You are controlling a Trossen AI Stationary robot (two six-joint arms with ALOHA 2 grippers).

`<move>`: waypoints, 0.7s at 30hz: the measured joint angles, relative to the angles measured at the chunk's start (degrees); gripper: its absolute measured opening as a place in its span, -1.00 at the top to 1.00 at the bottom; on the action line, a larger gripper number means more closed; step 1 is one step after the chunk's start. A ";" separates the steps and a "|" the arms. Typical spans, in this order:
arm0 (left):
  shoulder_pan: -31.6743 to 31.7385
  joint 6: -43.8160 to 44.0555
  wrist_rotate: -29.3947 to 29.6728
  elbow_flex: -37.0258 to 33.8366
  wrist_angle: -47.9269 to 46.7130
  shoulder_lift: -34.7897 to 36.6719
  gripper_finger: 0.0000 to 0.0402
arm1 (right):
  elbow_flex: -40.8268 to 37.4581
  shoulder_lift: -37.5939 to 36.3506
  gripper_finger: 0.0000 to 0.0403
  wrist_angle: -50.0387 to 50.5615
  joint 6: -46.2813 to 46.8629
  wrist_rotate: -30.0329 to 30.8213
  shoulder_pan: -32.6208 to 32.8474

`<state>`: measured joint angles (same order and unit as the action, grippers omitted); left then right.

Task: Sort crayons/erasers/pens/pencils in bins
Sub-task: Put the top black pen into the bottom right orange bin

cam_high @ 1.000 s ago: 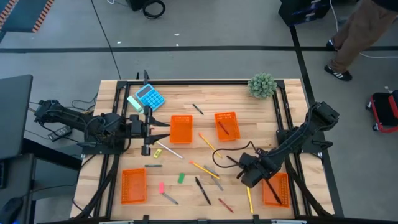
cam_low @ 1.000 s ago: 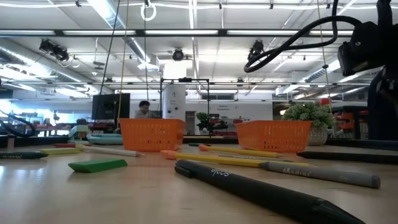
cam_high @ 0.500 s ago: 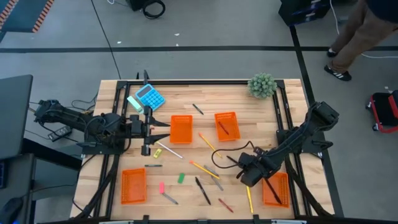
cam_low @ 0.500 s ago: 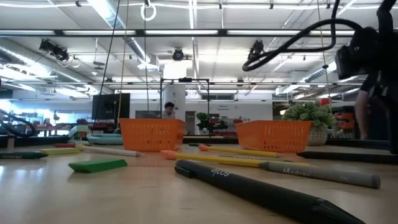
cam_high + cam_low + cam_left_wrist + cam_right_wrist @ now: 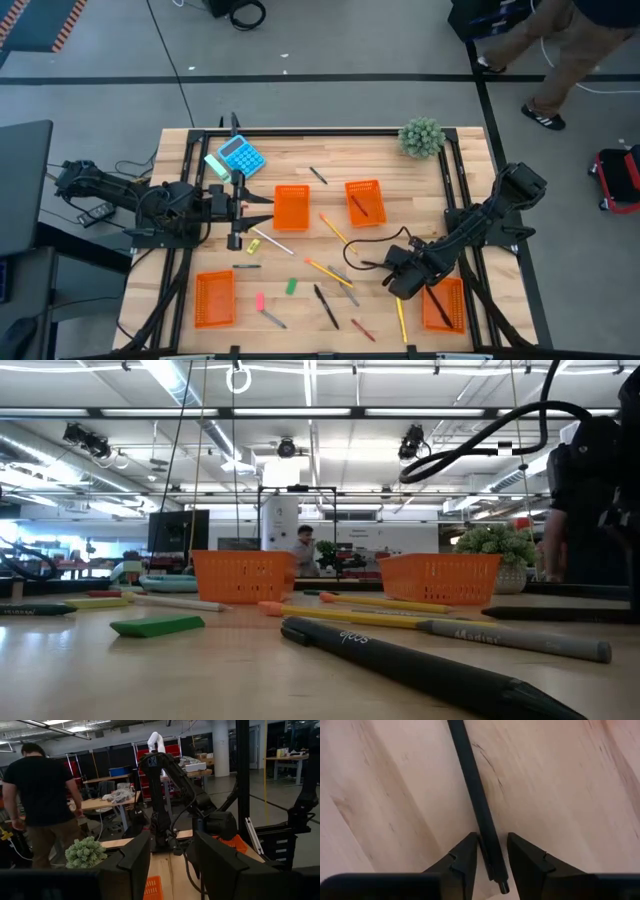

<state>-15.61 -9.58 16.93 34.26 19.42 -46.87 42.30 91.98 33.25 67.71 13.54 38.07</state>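
Overhead and wrist views of a sorting trial, read left to right from the blue calculator [image 5: 241,154] at the far left of the surface [image 5: 300,145]. Just beside and nearer than the calculator, the left gripper [image 5: 236,208] waits as it did a second ago, its fingers [image 5: 131,865] apart and empty. Right of it stand two orange bins [image 5: 291,207], then a scatter of pencils [image 5: 328,272], crayons [image 5: 363,330] and erasers [image 5: 291,286] nearer the front edge. Farthest from the calculator, beside the front-right bin [image 5: 446,305], the right gripper [image 5: 398,285] has shifted slightly and begun to narrow: its fingers [image 5: 465,855] now straddle a black pen [image 5: 476,805] lying flat on the wood, close on both sides but not yet visibly clamped. This suggests a pen pickup is under way; most items remain unsorted.
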 joint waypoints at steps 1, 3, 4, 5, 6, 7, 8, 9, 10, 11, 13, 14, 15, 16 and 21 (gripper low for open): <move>-0.01 0.00 0.00 0.00 0.00 0.00 0.19 | -0.02 0.00 0.50 0.10 -0.15 0.00 0.00; 0.00 0.00 0.00 0.00 -0.01 0.00 0.19 | -0.06 0.00 0.56 0.21 -0.29 0.04 0.00; 0.01 0.00 0.00 0.00 -0.01 0.00 0.19 | -0.07 0.00 0.60 0.28 -0.42 0.09 0.00; 0.00 0.00 -0.02 0.00 -0.02 0.00 0.19 | -0.07 0.02 0.64 0.31 -0.57 0.09 0.00; -0.01 0.00 -0.02 0.00 0.00 0.00 0.19 | -0.07 0.02 0.68 0.31 -0.86 0.09 0.00; 0.00 0.00 -0.02 0.00 -0.02 0.00 0.19 | -0.07 0.02 0.71 0.29 -1.25 0.09 0.00; -0.01 0.00 -0.01 0.00 -0.01 0.00 0.19 | -0.07 0.02 0.74 0.30 -1.68 0.09 0.00; -0.01 0.00 -0.02 0.00 0.00 0.00 0.19 | -0.09 0.04 0.77 0.30 -2.06 0.09 0.00; 0.00 0.00 -0.01 0.00 -0.01 0.00 0.19 | -0.09 0.05 0.78 0.31 -2.29 0.09 0.00; -0.01 0.00 -0.02 0.00 -0.02 0.00 0.19 | -0.09 0.06 0.79 0.31 -2.37 0.11 0.00; 0.00 0.00 -0.02 0.00 -0.02 0.00 0.19 | -0.09 0.06 0.79 0.29 -2.14 0.49 0.00; -0.01 0.00 -0.01 0.00 -0.02 0.00 0.19 | -0.07 0.07 0.79 0.29 -1.65 0.78 0.02; 0.00 0.00 -0.02 0.00 -0.02 0.00 0.19 | 0.15 0.07 0.79 0.32 -1.41 0.95 0.02; -0.01 0.00 0.00 0.00 -0.02 0.00 0.19 | 0.47 0.07 0.79 0.39 -1.40 0.99 0.02; 0.00 0.00 -0.01 0.00 -0.02 0.00 0.19 | 3.05 0.46 0.79 2.16 -2.39 0.99 -0.02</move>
<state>-15.61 -9.58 16.91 34.26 19.40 -46.87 45.36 92.44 35.41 65.32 14.52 38.04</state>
